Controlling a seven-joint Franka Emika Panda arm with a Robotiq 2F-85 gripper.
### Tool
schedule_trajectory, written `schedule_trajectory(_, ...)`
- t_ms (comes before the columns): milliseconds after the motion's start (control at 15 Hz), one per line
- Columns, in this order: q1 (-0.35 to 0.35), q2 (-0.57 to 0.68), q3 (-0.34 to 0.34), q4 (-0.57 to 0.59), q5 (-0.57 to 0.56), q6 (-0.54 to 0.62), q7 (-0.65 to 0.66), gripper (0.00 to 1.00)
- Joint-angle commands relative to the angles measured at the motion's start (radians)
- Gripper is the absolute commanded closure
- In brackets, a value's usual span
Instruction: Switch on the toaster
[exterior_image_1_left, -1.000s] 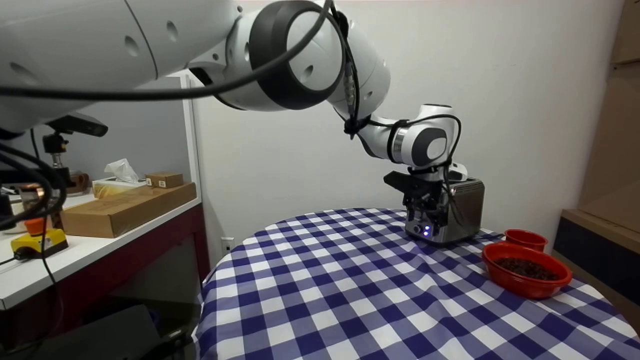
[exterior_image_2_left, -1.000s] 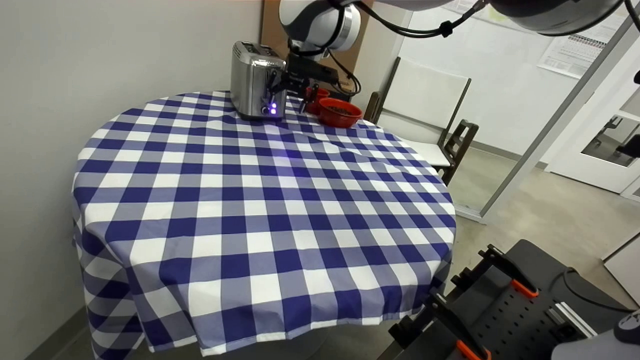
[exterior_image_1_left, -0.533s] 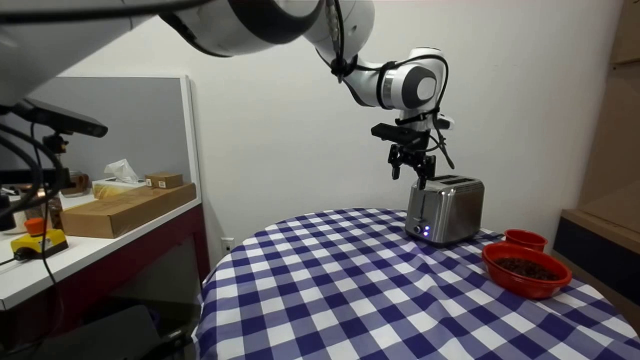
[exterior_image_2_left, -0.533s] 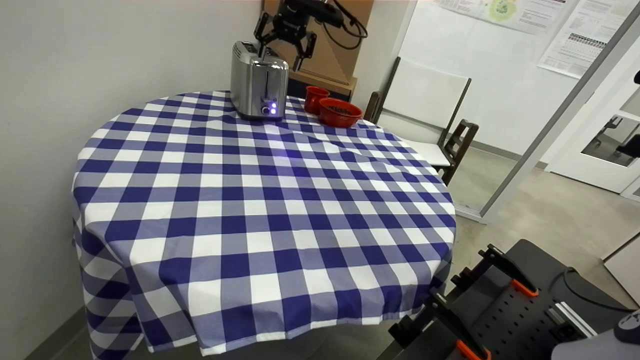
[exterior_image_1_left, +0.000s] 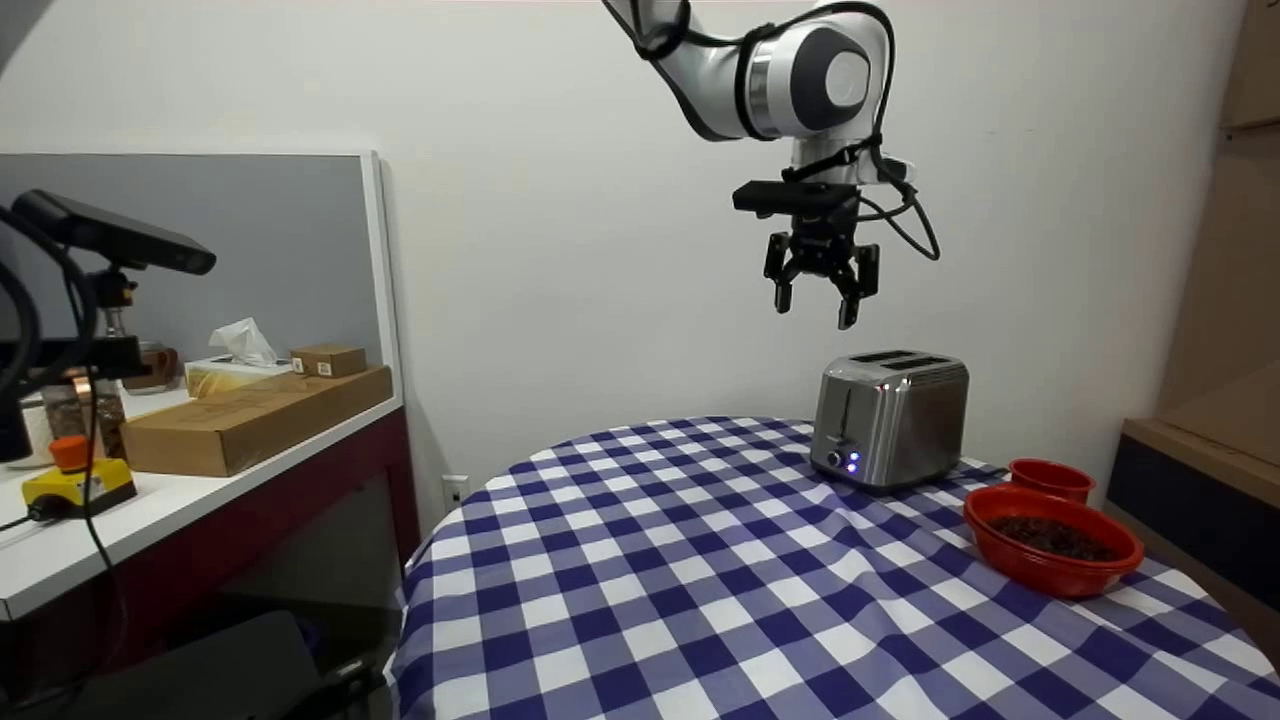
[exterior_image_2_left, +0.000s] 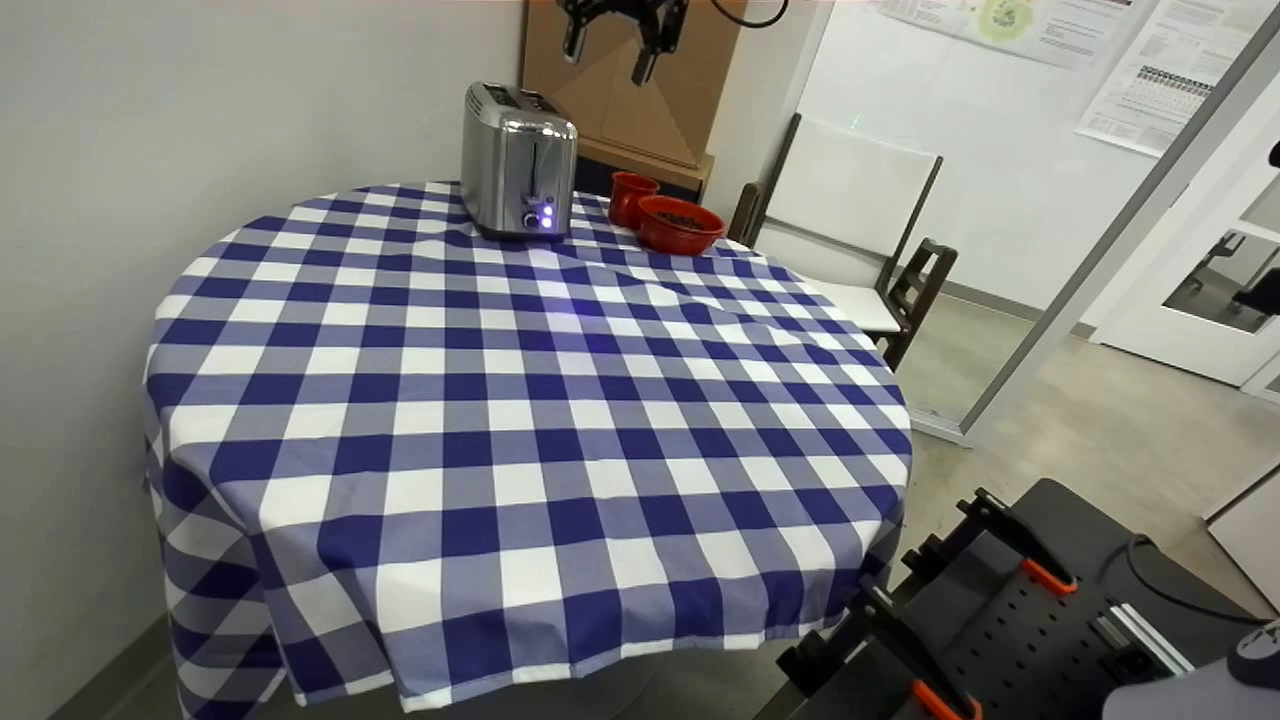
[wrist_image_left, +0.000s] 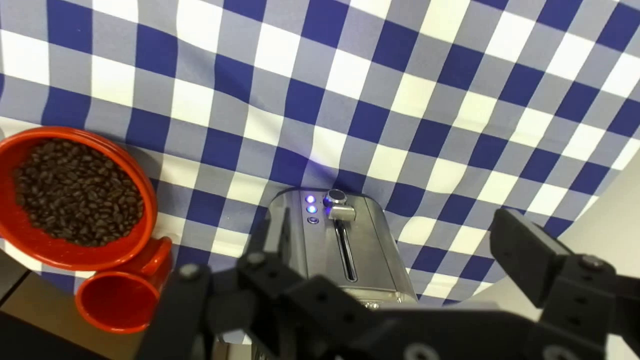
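Observation:
The silver toaster (exterior_image_1_left: 918, 425) stands at the far end of the table; it shows in both exterior views (exterior_image_2_left: 497, 165) and in the wrist view (wrist_image_left: 372, 245). Two blue-white lights (wrist_image_left: 311, 204) glow on its front. Its lever (wrist_image_left: 342, 213) sits at the bottom of the slot, close by the round knob (wrist_image_left: 336, 196). My gripper (exterior_image_1_left: 815, 306) is open and empty, up in the air above the toaster's front side, not touching it. The fingers also show in an exterior view (exterior_image_2_left: 608, 60) and spread wide in the wrist view (wrist_image_left: 392, 222), hiding the toaster's top there.
A red bowl of dark beans (wrist_image_left: 80, 192) and a red mug (wrist_image_left: 120, 300) stand beside the toaster. A blue-and-white checked cloth (exterior_image_1_left: 640, 600) covers the round table. The wall (exterior_image_1_left: 600, 250) is behind the toaster. A chair (exterior_image_2_left: 850, 200) stands past the table.
My gripper has risen from low at the toaster's front to well above it. The toaster, its lit lights, the bowl and the mug have not moved.

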Motion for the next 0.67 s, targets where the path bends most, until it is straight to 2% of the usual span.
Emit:
schedule_trajectory(0,-0.021,-0.205,0.003,-0.241,0.025,0.005,-0.062,0.00)
schedule_trajectory(600,-0.038,-0.618,-0.040,-0.714,0.001,-0.091,-0.085,0.00)
